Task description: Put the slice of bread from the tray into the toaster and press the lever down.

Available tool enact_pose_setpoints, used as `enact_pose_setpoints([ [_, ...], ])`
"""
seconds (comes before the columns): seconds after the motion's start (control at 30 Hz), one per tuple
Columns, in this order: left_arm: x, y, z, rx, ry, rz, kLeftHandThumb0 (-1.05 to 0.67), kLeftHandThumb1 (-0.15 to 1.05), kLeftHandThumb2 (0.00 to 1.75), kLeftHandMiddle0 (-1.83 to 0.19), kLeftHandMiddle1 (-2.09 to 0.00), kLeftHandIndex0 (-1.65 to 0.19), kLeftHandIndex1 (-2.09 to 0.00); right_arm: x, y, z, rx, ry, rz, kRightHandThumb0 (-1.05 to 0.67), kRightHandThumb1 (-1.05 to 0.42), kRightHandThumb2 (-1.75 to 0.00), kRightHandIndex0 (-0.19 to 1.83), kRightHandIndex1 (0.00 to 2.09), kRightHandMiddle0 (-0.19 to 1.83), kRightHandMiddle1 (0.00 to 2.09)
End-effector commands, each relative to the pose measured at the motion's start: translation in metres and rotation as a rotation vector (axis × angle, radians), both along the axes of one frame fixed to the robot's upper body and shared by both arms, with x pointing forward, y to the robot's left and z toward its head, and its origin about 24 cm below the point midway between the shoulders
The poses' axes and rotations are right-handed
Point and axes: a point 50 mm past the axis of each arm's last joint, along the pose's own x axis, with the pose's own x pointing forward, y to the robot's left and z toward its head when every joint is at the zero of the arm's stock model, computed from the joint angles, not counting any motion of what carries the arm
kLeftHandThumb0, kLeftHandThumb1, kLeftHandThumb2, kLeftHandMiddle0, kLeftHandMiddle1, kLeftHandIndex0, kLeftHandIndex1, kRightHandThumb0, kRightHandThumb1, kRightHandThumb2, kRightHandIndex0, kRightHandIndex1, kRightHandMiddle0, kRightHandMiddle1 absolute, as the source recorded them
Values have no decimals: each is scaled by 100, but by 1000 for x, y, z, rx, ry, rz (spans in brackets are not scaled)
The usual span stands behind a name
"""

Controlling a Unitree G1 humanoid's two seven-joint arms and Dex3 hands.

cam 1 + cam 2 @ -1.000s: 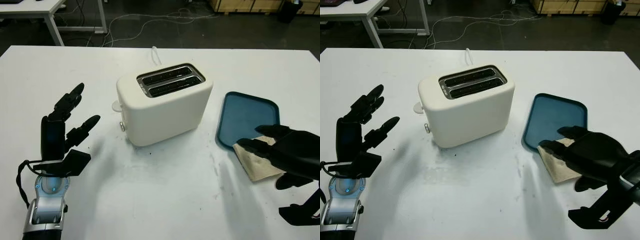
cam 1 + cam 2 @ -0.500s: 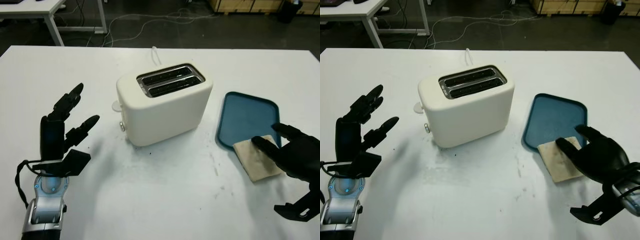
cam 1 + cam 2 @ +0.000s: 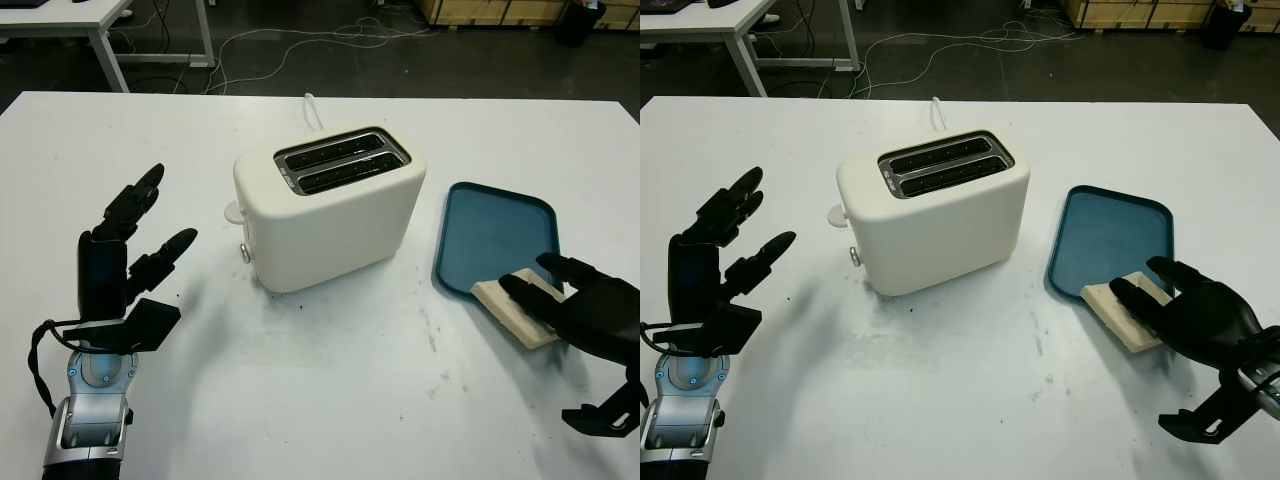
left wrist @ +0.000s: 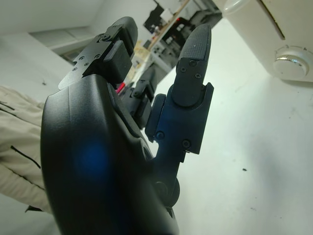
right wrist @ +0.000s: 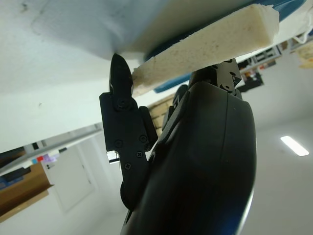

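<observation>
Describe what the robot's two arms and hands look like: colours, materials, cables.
Both hands are black, with segmented, screw-fastened fingers. The left hand sits on a silver-grey wrist with a glowing blue ring and a looping black cable. The right hand shows a black bracket below it.

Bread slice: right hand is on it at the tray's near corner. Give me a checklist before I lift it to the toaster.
1. Right hand on the bread slice: ok, fingers lie over it at the near corner of the tray.
2. Firm grip: cannot tell; the right wrist view shows a fingertip under the slice's edge, but not a closed pinch.
3. Slice free of the tray: not ok yet, part of it overhangs the tray's near edge onto the table.
4. Toaster slots: ok, both open, nothing seen in them.
5. Path to the toaster: ok, nothing stands between.
6. Left hand: ok, open, left of the toaster, out of the way.
</observation>
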Motion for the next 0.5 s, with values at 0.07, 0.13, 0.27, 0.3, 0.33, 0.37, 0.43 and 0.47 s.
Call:
enact_pose_setpoints([
  [0.07, 1, 0, 3, -2, -17, 4, -48, 92, 4, -64, 0, -55, 0, -2, 5, -2, 8, 75, 5, -48, -91, -4, 0, 0, 0, 0],
  [0.13, 1, 0, 3, 1, -16, 8, -47, 92, 4, -64, 0, -54, 0, -1, 6, -3, 24, 94, -11, -53, -90, -2, 0, 0, 0, 0],
  [0.27, 1, -1, 4, 2, -18, 19, -47, 92, 5, -64, 0, -55, 0, 1, 8, -5, 99, 118, -34, -66, -83, 0, 0, 0, 0, 0],
  [0.3, 1, -1, 3, 1, -20, 20, -46, 92, 5, -65, -1, -55, 0, 2, 9, -6, 138, 114, -32, -67, -84, -1, 0, 0, 0, 0],
  [0.33, 1, -1, 3, 0, -22, 21, -46, 92, 5, -65, -1, -55, 0, 3, 9, -8, 205, 90, -26, -65, -85, -1, 0, 0, 0, 0],
  [0.37, 1, -1, 3, 1, -23, 22, -46, 92, 5, -65, -1, -55, 0, 4, 9, -10, 280, 57, -15, -62, -85, -1, 0, 0, 0, 0],
  [0.43, 1, -1, 3, 6, -23, 24, -45, 92, 5, -65, 0, -55, 0, 6, 9, -14, 373, 8, 4, -54, -85, -1, 0, 0, 0, 0],
  [0.47, 1, -1, 3, 3, -25, 26, -45, 92, 5, -64, 0, -55, 0, 8, 9, -15, 383, 0, 12, -52, -87, -1, 0, 0, 0, 0],
])
